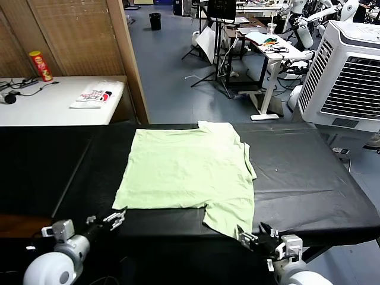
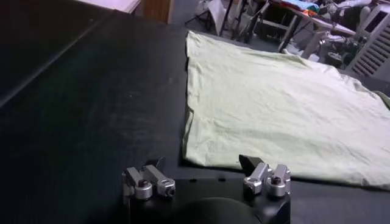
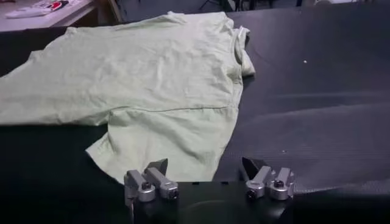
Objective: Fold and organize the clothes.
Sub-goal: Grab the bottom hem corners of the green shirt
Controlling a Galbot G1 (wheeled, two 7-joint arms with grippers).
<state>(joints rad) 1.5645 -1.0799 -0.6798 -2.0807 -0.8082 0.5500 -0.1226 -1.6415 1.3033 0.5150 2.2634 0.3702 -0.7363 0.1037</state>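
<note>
Head view: shirt (image 1: 187,172) lies flat, both grippers (image 1: 113,218) (image 1: 256,234) spread empty at its near edge, next grab the hem

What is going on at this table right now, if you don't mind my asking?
A pale green T-shirt lies flat on the black table, one sleeve hanging toward the near edge. Nothing holds it. The left gripper waits open by the shirt's near left corner, and the right gripper waits open by the near sleeve.
</note>
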